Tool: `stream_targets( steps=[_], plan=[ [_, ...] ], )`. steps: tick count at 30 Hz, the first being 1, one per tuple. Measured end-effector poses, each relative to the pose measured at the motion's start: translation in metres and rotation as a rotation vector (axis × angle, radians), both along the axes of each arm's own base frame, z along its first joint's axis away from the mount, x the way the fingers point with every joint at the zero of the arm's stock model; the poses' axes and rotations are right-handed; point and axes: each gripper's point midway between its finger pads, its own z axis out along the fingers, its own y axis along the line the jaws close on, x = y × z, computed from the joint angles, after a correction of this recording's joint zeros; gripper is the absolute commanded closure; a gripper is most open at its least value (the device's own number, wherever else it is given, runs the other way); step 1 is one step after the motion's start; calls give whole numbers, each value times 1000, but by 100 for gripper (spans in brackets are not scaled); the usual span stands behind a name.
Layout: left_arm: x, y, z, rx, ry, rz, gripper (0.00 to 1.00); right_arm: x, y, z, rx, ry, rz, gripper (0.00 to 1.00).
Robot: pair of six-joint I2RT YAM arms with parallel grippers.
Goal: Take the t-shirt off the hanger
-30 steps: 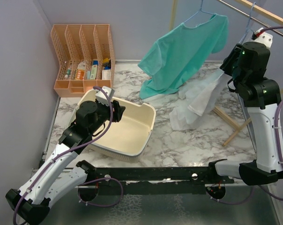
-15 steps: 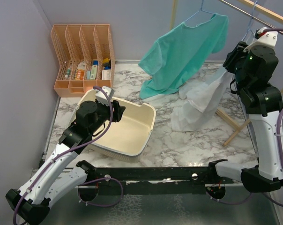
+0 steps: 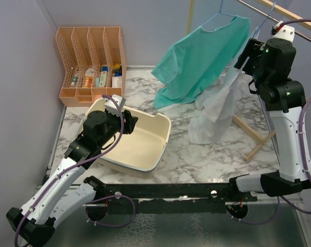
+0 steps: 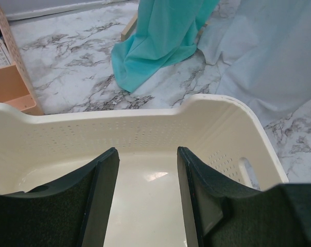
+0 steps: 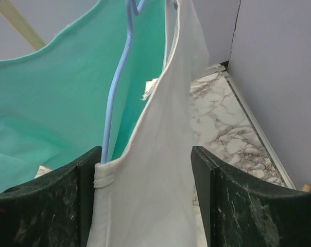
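Organizer (image 3: 91, 62), peach, four slots, is set at the far left of the marble surface (image 3: 196, 157); small bottles are seen in its tall slots.

Left gripper (image 4: 148, 154) is held over the cream basket (image 3: 145, 139), just inside its far wall. Jaws are parted at a medium gap and nothing is seen between them.

Teal t-shirt (image 3: 202, 56) is hung high at centre. Its lower hem is draped onto the surface behind the basket, apart from it.

White t-shirt (image 3: 214, 116) is found just right of the teal one and touching it. Its upper end is raised to the right gripper (image 5: 145, 159) and its lower end is bunched on the surface.

In the right wrist view the jaws are spread wide. White cloth is hung between them, and a rolled hem is laid against the left finger (image 5: 88, 180). The cloth is not seen to be pinched.

Blue hanger (image 5: 114, 98) wire is run down between the teal and white fabric, just beside the white edge. Whether the white shirt is carried by that wire cannot be told.

Wooden rack (image 3: 253, 139) legs are seen on the surface at far right, behind the right arm.
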Motion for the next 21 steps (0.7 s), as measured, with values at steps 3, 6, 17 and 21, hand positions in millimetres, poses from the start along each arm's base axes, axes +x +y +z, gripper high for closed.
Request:
stream_targets(
  steps=[3, 6, 17, 21],
  plan=[
    [0, 0, 0, -1, 1, -3, 48, 5, 1, -6, -1, 34, -2, 47],
    [-1, -1, 0, -3, 2, -5, 48, 7, 2, -6, 6, 42, -4, 67],
    [-1, -2, 1, -13, 4, -15, 48, -3, -3, 20, 1, -1, -18, 99],
    [-1, -2, 1, -16, 5, -16, 48, -4, -4, 20, -6, 2, -17, 84]
  ],
)
